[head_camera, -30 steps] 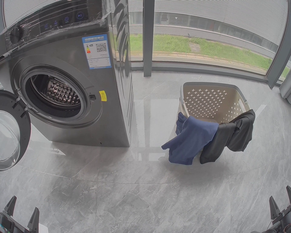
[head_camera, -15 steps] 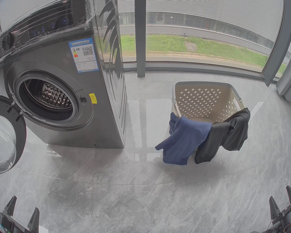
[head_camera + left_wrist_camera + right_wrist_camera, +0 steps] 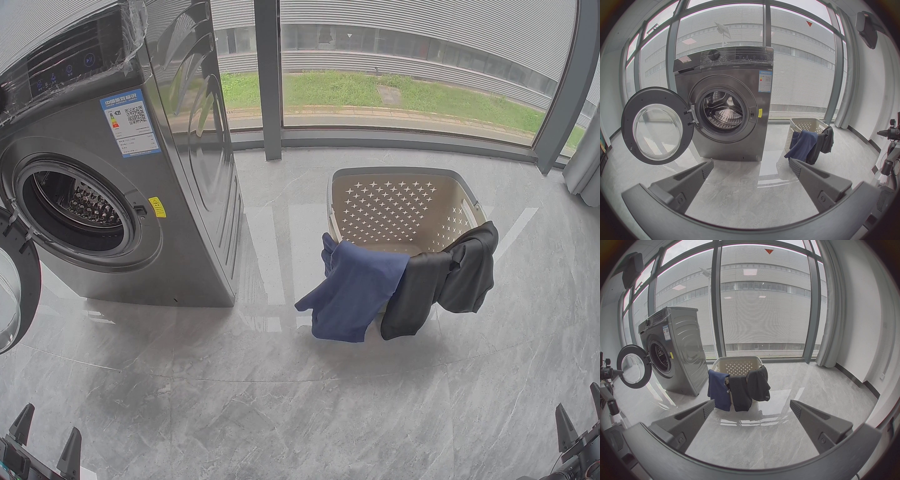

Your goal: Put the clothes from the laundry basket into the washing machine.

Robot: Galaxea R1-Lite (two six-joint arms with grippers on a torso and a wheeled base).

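Observation:
A beige laundry basket [image 3: 400,206] [image 3: 806,125] [image 3: 737,366] stands on the floor by the window. Over its near rim hang a blue garment [image 3: 350,290] [image 3: 801,145] [image 3: 718,390] and a black garment [image 3: 450,278] [image 3: 825,140] [image 3: 750,387]. The grey washing machine [image 3: 119,187] [image 3: 731,103] [image 3: 675,346] stands to the left, its round door [image 3: 15,287] [image 3: 656,125] [image 3: 632,365] swung open and the drum bare. My left gripper [image 3: 47,437] [image 3: 751,179] and right gripper [image 3: 578,409] [image 3: 750,419] sit low near me, both open and holding nothing, far from the basket.
Grey marble floor [image 3: 281,400] spreads between me and the basket. A glass wall with dark posts [image 3: 269,81] runs behind the machine and basket. A curtain [image 3: 831,308] hangs at the right.
The whole head picture has slid left, so the camera has turned right: machine and basket sit further left in view. The grippers stay as they were.

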